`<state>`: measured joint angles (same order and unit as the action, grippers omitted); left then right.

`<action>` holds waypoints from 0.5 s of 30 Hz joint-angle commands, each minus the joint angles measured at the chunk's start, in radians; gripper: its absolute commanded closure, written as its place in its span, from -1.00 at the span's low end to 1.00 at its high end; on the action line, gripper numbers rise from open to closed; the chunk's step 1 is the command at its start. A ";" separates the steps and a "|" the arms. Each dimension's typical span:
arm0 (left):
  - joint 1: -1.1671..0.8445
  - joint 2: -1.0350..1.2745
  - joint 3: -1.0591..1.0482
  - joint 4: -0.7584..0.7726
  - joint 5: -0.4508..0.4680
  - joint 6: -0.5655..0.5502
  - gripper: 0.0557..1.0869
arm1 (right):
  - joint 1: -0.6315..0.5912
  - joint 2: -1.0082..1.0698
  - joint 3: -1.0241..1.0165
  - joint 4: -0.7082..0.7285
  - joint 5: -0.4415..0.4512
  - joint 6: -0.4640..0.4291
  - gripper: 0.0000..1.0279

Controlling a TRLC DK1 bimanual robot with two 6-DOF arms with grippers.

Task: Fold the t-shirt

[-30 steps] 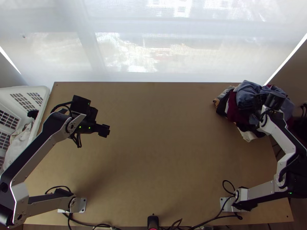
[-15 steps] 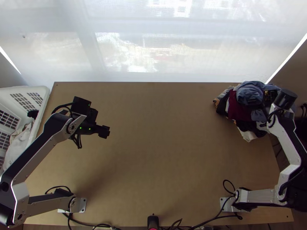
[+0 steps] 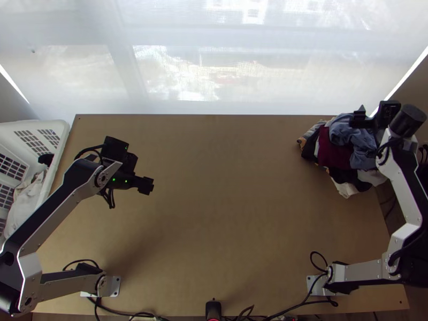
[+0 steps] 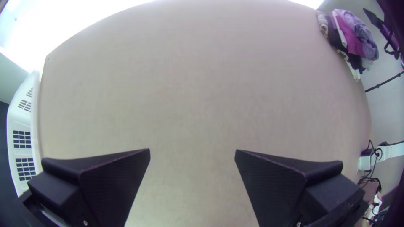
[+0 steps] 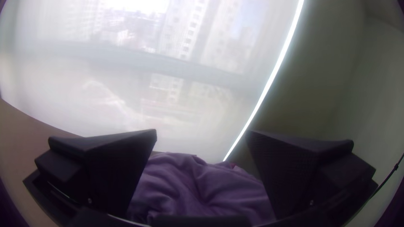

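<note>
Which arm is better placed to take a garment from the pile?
Probably right: the right gripper is open at the clothes pile; the left gripper is across the table, nearer the white basket.

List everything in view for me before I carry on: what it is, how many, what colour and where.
Table: one, light brown wood, between and beyond the arm bases
Clothes heap: one, several garments (exact number unclear), blue-grey, maroon, black and white, bunched at the table's far right corner
Basket: one, white, at the table's left side
Cloth: at least one piece, whitish, bunched in the basket
Window covering: one, white and sheer, beyond the far edge
Cables: several, black, near edge and around the arms
Small device: one, black, middle of the near edge
Arms: two, silver and black, left arm and right arm
Grippers: two, black, left gripper open above the table, right gripper open at the heap
</note>
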<state>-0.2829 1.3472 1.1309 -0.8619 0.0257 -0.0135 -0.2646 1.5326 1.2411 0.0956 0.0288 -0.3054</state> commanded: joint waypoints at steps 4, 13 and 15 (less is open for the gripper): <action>0.034 -0.033 -0.042 -0.025 -0.001 0.012 -0.90 | -0.010 0.242 -0.138 0.168 0.002 0.017 -0.91; 0.050 -0.022 -0.045 -0.042 -0.006 0.012 -0.90 | -0.025 0.339 -0.289 0.270 0.002 0.032 -0.91; 0.054 -0.020 -0.045 -0.043 -0.007 0.017 -0.90 | -0.030 0.343 -0.289 0.271 0.002 0.034 -0.91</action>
<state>-0.2409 1.3216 1.0904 -0.8963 0.0250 -0.0032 -0.2806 1.8095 1.0183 0.3519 0.0269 -0.2840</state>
